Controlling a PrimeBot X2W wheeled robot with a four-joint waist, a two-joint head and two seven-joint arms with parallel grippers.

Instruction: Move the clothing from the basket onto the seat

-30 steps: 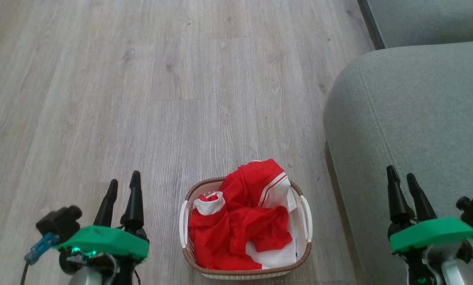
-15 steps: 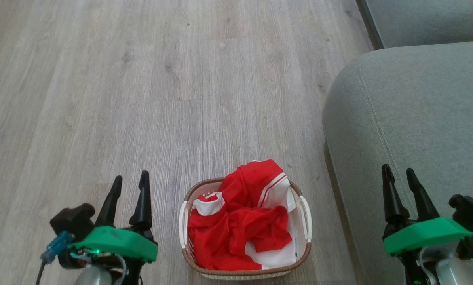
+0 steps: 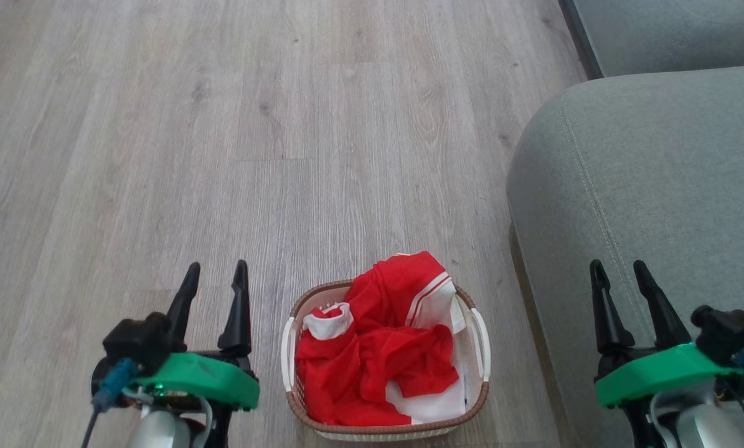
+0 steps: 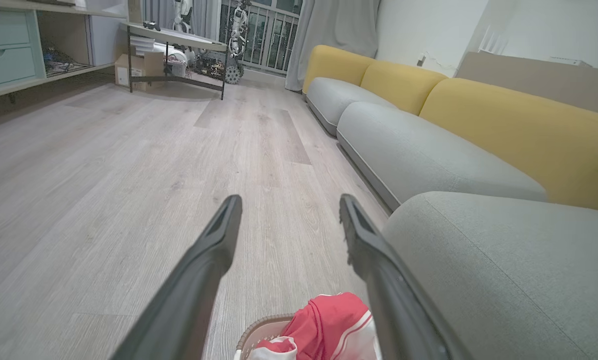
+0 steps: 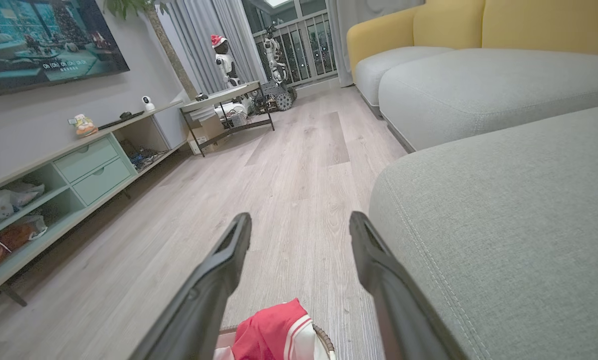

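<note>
Clothing (image 3: 378, 348) lies heaped in the basket (image 3: 372, 428), a red tangle with white trim, one fold riding up over the far rim. The basket sits on the wooden floor (image 3: 222, 124) just beside the seat (image 3: 658, 186). I take that to be deliberate, since it keeps the carry short: a lift and a swing to the robot's right. No garment lies on the cushion that I can see, so the job looks to be at its very start.

The left claw (image 3: 217, 266) hangs over the floor just left of the basket, its two dark fingers spread wide and touching nothing. The right claw (image 3: 617, 265) hovers above the near part of the seat, likewise spread wide and empty. They flank the basket, so either could dip in. That thin, shiny fabric will probably want a pinch deep into the heap.
</note>
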